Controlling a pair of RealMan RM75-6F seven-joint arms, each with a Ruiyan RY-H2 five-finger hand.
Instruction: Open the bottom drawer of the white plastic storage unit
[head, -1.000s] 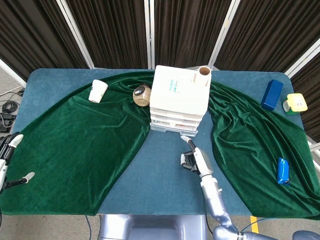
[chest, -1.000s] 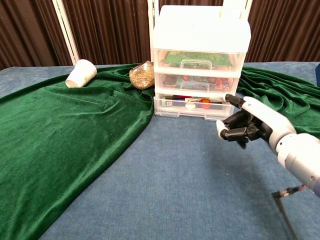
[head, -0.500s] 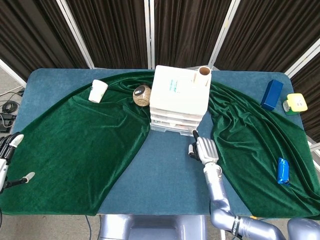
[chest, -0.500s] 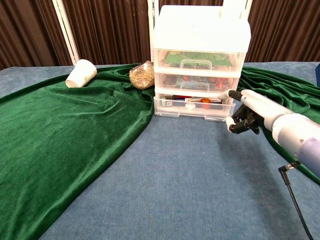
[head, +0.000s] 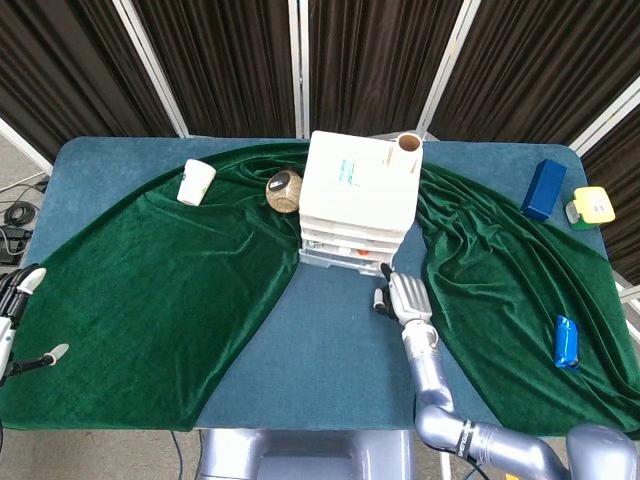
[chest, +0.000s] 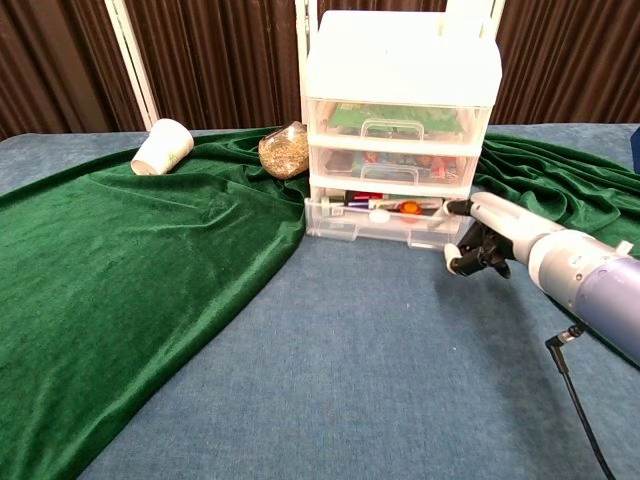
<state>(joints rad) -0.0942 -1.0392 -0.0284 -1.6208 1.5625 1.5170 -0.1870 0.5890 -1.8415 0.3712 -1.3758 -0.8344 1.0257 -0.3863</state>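
Note:
The white plastic storage unit (head: 358, 185) (chest: 400, 60) stands mid-table with three clear drawers. Its bottom drawer (chest: 385, 222) (head: 340, 260) sticks out a little from the frame, showing pens and small items inside. My right hand (chest: 490, 235) (head: 405, 297) is at the drawer's right front corner; one finger reaches onto the corner's rim while the others curl in below. My left hand (head: 15, 300) hangs at the table's far left edge, fingers apart and holding nothing.
A tipped paper cup (head: 196, 181) and a round jar of grain (head: 284, 191) lie left of the unit on the green cloth (head: 160, 280). A cardboard tube (head: 408, 150) stands on the unit. A blue box (head: 543, 188), yellow item (head: 592, 206) and blue object (head: 566, 341) sit right.
My right hand moved from the open table up to the bottom drawer's right front corner, and the drawer has slid out a little toward me. The left hand stayed still.

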